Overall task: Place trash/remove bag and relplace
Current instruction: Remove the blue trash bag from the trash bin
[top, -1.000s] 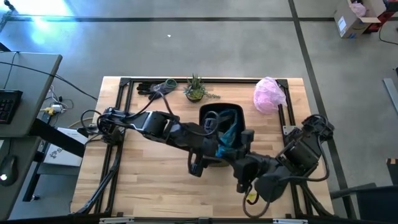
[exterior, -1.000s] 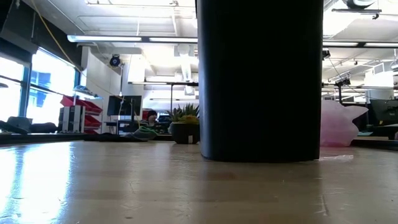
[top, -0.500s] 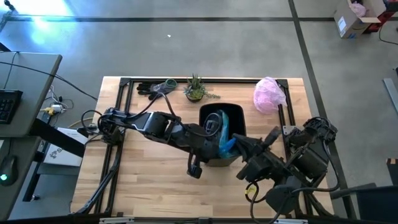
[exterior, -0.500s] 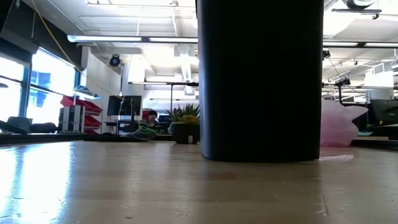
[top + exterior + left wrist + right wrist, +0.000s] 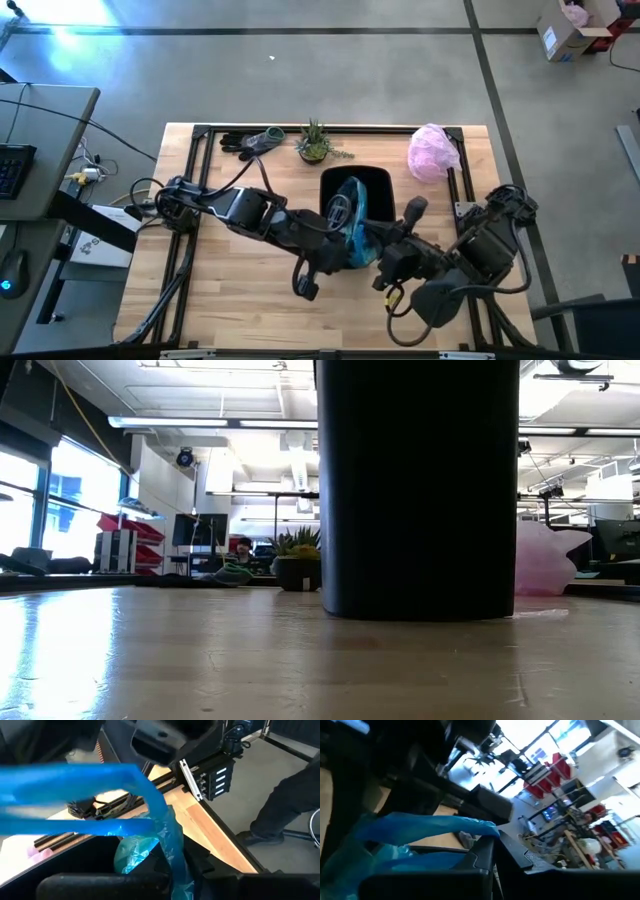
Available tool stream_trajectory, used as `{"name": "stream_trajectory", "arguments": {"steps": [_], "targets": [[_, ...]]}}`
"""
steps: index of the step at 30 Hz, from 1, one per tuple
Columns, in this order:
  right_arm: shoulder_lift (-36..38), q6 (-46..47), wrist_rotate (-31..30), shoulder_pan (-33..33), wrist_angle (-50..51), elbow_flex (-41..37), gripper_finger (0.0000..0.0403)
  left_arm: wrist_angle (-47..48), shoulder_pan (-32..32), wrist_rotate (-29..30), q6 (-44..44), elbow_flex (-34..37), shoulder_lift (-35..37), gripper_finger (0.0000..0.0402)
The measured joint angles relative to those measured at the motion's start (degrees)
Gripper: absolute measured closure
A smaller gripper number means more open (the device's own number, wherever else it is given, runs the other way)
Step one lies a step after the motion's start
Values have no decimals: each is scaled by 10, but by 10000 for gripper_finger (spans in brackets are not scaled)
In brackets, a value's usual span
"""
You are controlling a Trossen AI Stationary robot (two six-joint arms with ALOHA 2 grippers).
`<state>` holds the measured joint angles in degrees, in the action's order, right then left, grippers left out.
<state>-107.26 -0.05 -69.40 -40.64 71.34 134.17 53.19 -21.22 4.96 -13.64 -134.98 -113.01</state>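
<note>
The bag (image 5: 355, 232) is bunching up at the near rim of the black bin (image 5: 372, 186), which is standing in the middle of the table (image 5: 230, 290). Its wrinkled teal plastic is rising out of the bin's mouth, and a blue drawstring tie (image 5: 75, 795) is stretching in a flat band across my left wrist view, with crumpled film hanging below it. In my right wrist view the same teal film (image 5: 415, 832) is lying in a long strip just past my dark fingers.

I am reaching in with my left gripper (image 5: 345, 215) from the left side of the table, and its fingers are pressed together on the bag at the bin's near left rim. My right gripper (image 5: 385, 240) is coming in from the near right corner, and its fingers are closed too; they are sitting right against the bag, though I cannot tell whether plastic is caught between them.

Farther out, a small green plant (image 5: 314, 142) is sitting at the far edge of the table, just beyond the bin. Dark gloves (image 5: 248, 141) are lying to its left, and a pale pink bag (image 5: 432, 152) is resting at the far right corner. From table height, the bin (image 5: 418, 490) is filling the centre as a tall black shape, with the plant (image 5: 297, 565) to its left and the pink bag (image 5: 545, 560) to its right.
</note>
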Motion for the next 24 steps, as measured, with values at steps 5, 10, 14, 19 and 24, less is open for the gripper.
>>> {"name": "stream_trajectory", "arguments": {"steps": [5,10,14,19,24], "targets": [[0,0,43,9,0,0,402,0,-5,1,-1,0,0,401],[0,2,53,9,-2,0,379,-1,-6,1,-9,0,0,401],[0,14,53,8,-4,0,339,-6,-6,1,-15,0,0,401],[0,18,85,14,-4,0,309,-6,-6,1,-15,0,0,401],[0,27,85,6,-2,0,306,38,-7,20,-14,0,0,401]]}}
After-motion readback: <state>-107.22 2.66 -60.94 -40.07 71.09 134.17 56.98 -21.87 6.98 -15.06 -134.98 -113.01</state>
